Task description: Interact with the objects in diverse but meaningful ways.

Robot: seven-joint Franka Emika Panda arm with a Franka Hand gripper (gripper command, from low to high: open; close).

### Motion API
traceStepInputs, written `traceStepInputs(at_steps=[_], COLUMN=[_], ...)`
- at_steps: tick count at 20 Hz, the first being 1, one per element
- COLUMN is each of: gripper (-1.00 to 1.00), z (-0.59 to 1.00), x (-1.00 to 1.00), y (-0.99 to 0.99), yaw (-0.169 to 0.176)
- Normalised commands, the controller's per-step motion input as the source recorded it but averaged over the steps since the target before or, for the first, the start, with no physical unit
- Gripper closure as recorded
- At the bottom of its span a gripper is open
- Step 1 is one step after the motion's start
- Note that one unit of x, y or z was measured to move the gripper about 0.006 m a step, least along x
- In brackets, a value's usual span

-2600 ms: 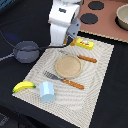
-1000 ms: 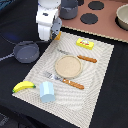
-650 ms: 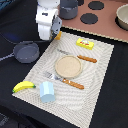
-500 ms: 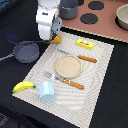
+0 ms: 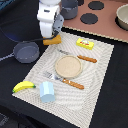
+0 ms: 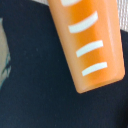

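You have the arm's white head (image 5: pixel 49 19) over the far-left corner of the striped mat (image 5: pixel 102 75), right above the loaf (image 5: pixel 53 41). The loaf lies at that corner, partly off the mat on the dark table (image 5: pixel 117 95); its whole length shows below the head in the exterior view. The wrist view shows the loaf (image 6: pixel 92 42) up close: orange, with four white slashes across its top, lying flat on the dark surface. No jaws appear in either view, so you cannot tell whether they are open or closed, nor whether they touch the loaf.

Other items:
- Pot (image 5: pixel 26 51): on the table, just off the mat's left edge, near the loaf.
- Banana (image 5: pixel 23 86): at the mat's near-left corner, overhanging the edge.
- Cup (image 5: pixel 47 91): on the mat just beside the banana, near the front edge.
- Plate (image 5: pixel 68 66): mid-mat, with a fork (image 5: pixel 64 80) on its near side and a knife (image 5: pixel 81 57) on its far side.
- Packet (image 5: pixel 85 43): yellow, near the mat's far edge.
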Motion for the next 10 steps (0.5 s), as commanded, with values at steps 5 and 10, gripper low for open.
traceStepInputs(at_steps=[5,10], gripper=[-1.00,-1.00], z=[0.74,0.58], x=[0.01,0.11], y=[0.45,0.45], yaw=[-0.069,-0.053])
